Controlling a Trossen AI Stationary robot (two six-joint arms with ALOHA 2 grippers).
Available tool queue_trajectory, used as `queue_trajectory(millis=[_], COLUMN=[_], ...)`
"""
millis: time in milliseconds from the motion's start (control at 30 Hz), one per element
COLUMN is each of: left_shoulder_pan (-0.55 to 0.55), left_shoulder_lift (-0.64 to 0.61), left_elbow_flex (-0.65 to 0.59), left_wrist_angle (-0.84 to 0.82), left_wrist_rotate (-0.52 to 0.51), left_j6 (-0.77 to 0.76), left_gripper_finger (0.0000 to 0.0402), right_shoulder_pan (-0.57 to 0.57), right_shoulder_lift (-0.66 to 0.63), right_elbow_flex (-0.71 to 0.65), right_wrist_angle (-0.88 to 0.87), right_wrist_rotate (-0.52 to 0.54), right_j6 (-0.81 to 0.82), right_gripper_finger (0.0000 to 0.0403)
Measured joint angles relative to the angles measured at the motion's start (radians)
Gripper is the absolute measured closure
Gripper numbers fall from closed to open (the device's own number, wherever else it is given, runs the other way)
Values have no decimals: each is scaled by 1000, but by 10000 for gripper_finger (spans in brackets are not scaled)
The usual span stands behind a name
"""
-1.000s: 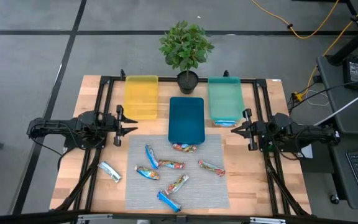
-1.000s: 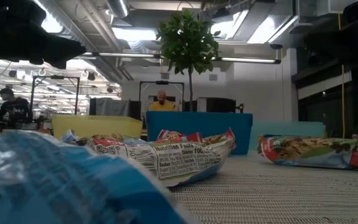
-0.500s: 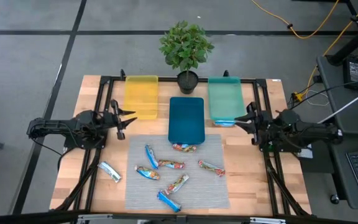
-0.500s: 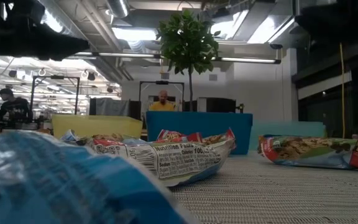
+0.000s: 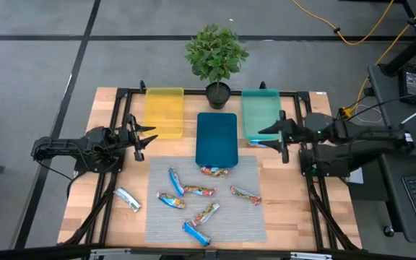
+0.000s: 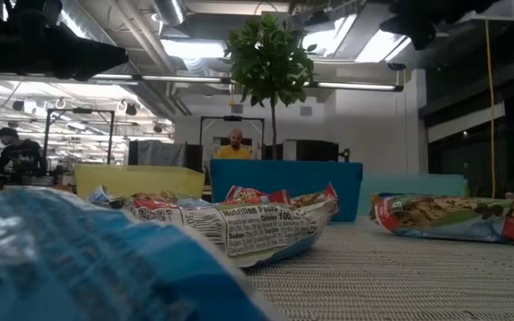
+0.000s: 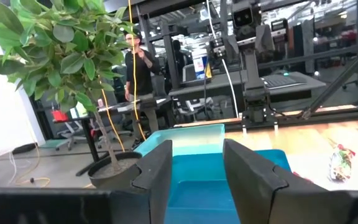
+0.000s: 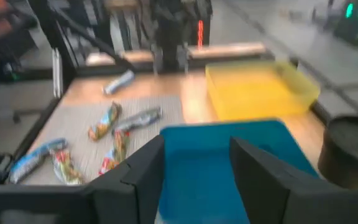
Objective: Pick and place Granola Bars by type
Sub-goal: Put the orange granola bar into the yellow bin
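Several granola bars lie flat on a grey mat (image 5: 205,217): red-orange ones (image 5: 214,171) (image 5: 245,194), blue ones (image 5: 175,180) (image 5: 196,232). A silvery-white one (image 5: 127,198) lies on the wood left of the mat. My left gripper (image 5: 144,137) hovers open at the table's left, beside the yellow tray (image 5: 164,112). My right gripper (image 5: 271,137) hovers open by the teal tray's (image 5: 260,108) near end. Both wrist views show open fingers (image 7: 157,177) (image 8: 143,180) with nothing between them.
A blue tray (image 5: 216,137) stands between the yellow and teal trays, just beyond the mat. A potted plant (image 5: 217,54) stands at the far edge behind it. Black frame rails (image 5: 121,115) run along the table's sides. People show in the room beyond the table (image 6: 234,143).
My right gripper has risen and gone toward the far edge and the teal tray, and its fingers have opened. My left gripper has shifted a little toward the far edge. The bars have not moved.
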Motion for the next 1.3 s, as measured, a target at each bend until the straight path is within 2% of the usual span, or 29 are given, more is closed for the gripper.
queue_trajectory(millis=[100, 233, 367, 767, 967, 1033, 1133, 1300], left_shoulder_pan=[0, 0, 0, 0, 0, 0, 0, 0], left_shoulder_lift=[0, 0, 0, 0, 0, 0, 0, 0], left_elbow_flex=[0, 0, 0, 1, 1, 2, 2, 2], left_wrist_angle=[0, 0, 0, 0, 0, 0, 0, 0], left_wrist_rotate=[0, 15, 16, 9, 9, 9, 9, 9], left_j6=[-2, -39, -59, -59, -59, -59, -59, -60], left_gripper_finger=[263, 263, 262, 265, 268, 269, 268, 265], right_shoulder_pan=[2, 9, 10, 10, 9, 9, 10, 9], right_shoulder_lift=[74, 145, 181, 335, 461, 498, 545, 608], right_elbow_flex=[92, 164, 174, 174, 174, 174, 174, 173], right_wrist_angle=[-103, -153, -146, -158, -158, -170, -229, -368], right_wrist_rotate=[-3, -61, -110, -110, -5, 0, 27, 160], right_j6=[-26, -168, -153, -164, -73, -50, -2, 84], right_gripper_finger=[203, 187, 181, 180, 180, 180, 180, 180])
